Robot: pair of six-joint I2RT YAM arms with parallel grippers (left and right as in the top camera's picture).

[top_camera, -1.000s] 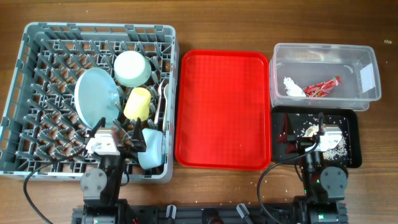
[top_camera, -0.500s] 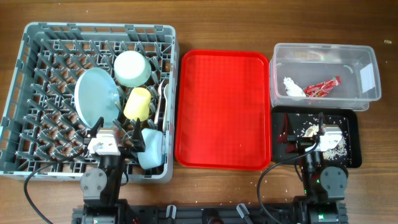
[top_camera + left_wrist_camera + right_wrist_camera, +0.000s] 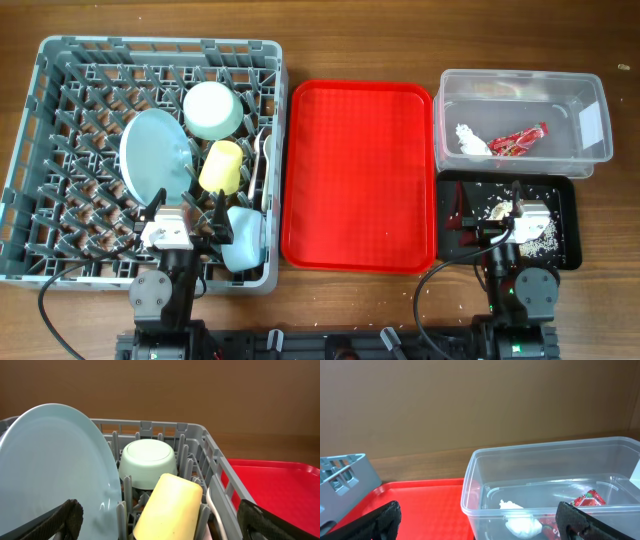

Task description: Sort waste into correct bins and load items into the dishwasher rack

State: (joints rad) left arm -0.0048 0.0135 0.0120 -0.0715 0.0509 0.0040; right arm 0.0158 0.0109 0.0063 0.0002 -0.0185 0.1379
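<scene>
The grey dishwasher rack [image 3: 40, 150] holds the light blue plate [image 3: 152, 155] on edge, the pale green bowl [image 3: 213, 110] upside down, the yellow cup [image 3: 221, 167] on its side and white utensils [image 3: 262, 160]. The left wrist view shows the plate [image 3: 55, 465], bowl [image 3: 149, 462] and cup [image 3: 167, 507]. My left gripper [image 3: 187, 214] [image 3: 162, 527] is open and empty over the rack's near edge. The clear tub [image 3: 520, 85] holds the white napkin [image 3: 470, 140] [image 3: 520, 522] and red wrapper [image 3: 518, 141] [image 3: 587, 499]. The black tray [image 3: 570, 215] holds food scraps [image 3: 540, 232]. My right gripper [image 3: 490, 208] [image 3: 480, 530] is open and empty over it.
The red serving tray [image 3: 360, 180] lies between the rack and the bins, with nothing on it. A pale blue object [image 3: 243, 238] sits in the rack's near right corner beside my left gripper. A crumb lies on the wooden table near the back right corner.
</scene>
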